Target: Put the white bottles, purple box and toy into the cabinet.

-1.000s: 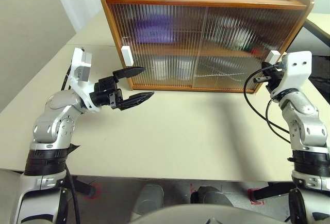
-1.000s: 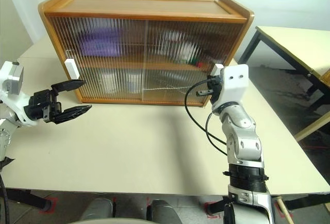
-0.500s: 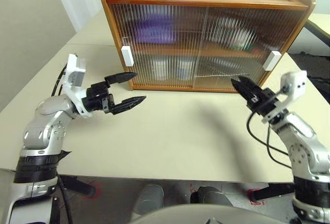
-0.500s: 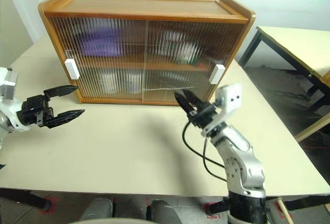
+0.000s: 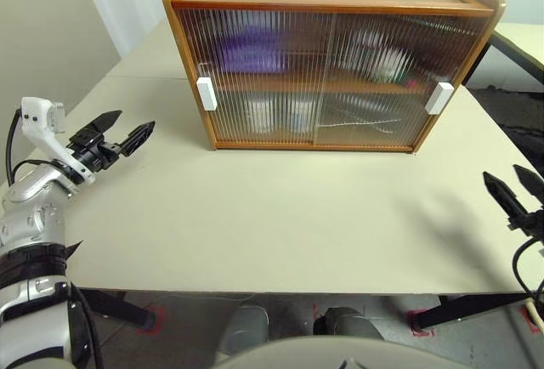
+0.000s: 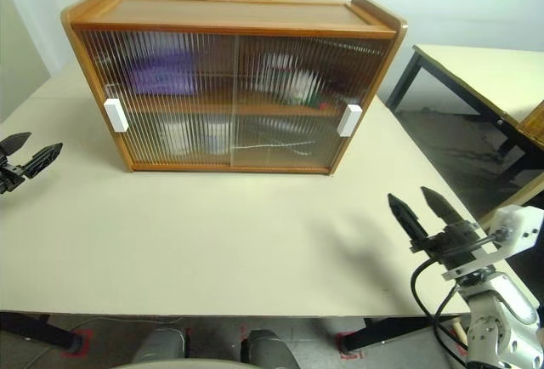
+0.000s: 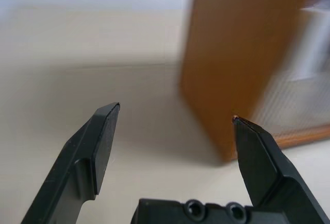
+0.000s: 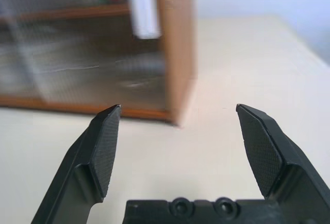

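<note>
A pale cream table [image 5: 280, 233] fills the foreground, with white walls behind and a second table [image 6: 484, 71] off to the right. Nearest, at the table's side edges, the two grippers sit low and well apart. The left gripper [image 5: 119, 131] and the right gripper [image 6: 418, 209] both have their black fingers spread wide, holding nothing. Farther back stands the cabinet [image 5: 331, 63] — reddish-brown wood, both ribbed sliding doors shut, a white handle [image 5: 205, 93] at each outer edge. Through the ribbing, the purple box [image 5: 251, 50] shows as a blur on the upper shelf, left; the toy [image 5: 387, 65] is a pale, red-and-green blur on the upper shelf, right; the white bottles [image 5: 276, 114] are on the lower shelf. No lettering is readable.
</note>
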Motion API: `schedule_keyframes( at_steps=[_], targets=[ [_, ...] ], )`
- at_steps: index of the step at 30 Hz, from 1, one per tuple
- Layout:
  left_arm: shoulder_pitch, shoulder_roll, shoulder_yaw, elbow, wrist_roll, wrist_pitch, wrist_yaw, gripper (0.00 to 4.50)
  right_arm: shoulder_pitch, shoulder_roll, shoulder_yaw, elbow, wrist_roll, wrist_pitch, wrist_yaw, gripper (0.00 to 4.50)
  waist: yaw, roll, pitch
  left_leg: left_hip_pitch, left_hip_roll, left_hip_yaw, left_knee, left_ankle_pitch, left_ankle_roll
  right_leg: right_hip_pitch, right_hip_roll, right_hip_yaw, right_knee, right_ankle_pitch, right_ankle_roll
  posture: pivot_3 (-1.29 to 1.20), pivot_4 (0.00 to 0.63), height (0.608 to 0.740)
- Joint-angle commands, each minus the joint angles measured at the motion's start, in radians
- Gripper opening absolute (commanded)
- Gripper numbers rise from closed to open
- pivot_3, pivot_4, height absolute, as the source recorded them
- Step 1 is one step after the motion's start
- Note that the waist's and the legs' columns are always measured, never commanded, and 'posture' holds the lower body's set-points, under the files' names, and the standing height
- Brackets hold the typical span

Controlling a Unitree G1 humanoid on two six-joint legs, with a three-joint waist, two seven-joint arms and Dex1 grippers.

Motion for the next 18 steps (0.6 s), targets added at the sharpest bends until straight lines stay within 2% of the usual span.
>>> schedule_keyframes(
  at_steps=[1, 4, 8, 18],
  targets=[
    [-0.008, -0.026, -0.032, 0.088, 0.076, -0.106, 0.04, 4.5, -0.074, 0.001, -0.029, 0.089, 0.004, -0.04, -0.041, 4.47, -0.008, 0.0, 0.0, 0.0, 0.0, 0.0, 0.0, 0.0, 0.0, 0.0, 0.0, 0.0, 0.0, 0.0, 0.0, 0.12, 0.0, 0.74],
    [0.011, -0.052, -0.044, 0.1, 0.086, -0.145, 0.026, 4.5, -0.12, 0.019, -0.051, 0.153, 0.013, -0.068, -0.077, 4.47, -0.012, 0.001, 0.001, 0.0, -0.001, 0.002, 0.0, 0.0, 0.0, 0.0, 0.0, 0.001, 0.0, 0.001, 0.001, 0.12, 0.0, 0.74],
    [0.041, -0.055, -0.039, 0.103, 0.086, -0.175, 0.018, 4.5, -0.153, 0.009, -0.015, 0.176, -0.025, -0.088, -0.093, 4.47, -0.012, 0.0, 0.001, 0.0, -0.002, 0.003, 0.0, 0.0, 0.0, 0.0, 0.0, 0.0, -0.001, 0.001, 0.001, 0.13, 0.0, 0.74],
    [0.09, -0.042, 0.006, 0.056, 0.056, -0.132, 0.06, 4.5, -0.225, -0.002, -0.011, 0.25, -0.021, -0.081, -0.101, 4.47, -0.008, 0.002, 0.003, 0.005, -0.002, 0.003, 0.001, 0.001, 0.001, 0.006, 0.0, 0.0, -0.001, 0.002, 0.003, 0.17, 0.002, 0.74]
  ],
)
